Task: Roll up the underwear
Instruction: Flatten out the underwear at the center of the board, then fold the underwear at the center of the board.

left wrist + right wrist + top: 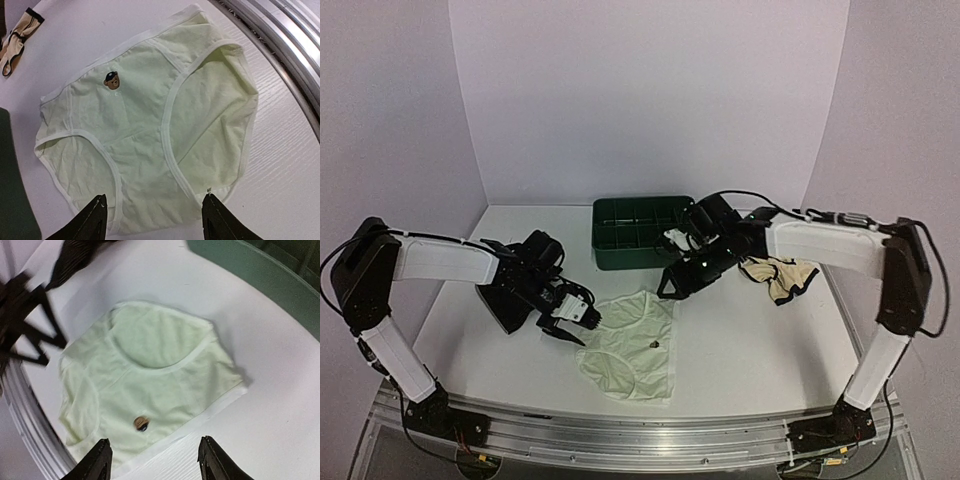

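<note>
The pale mint-white underwear (635, 345) lies spread flat on the white table (750, 340) near its front edge, with a small bear patch (111, 80) facing up. The left gripper (568, 330) is at the garment's left edge and the right gripper (670, 288) at its far right corner, each with fingers spread apart and nothing between them. The cream underwear with dark edging (780, 275) lies crumpled under the right arm, just right of the dark green compartmented tray (620, 255), and the black underwear (505, 305) lies beneath the left arm.

Mint pair (150, 125): pale mint-white, white trim, small brown bear motif. Cream pair (778, 275): dark edging. Tray (620, 258): dark green. Worktop (750, 350): white, fine grain.
</note>
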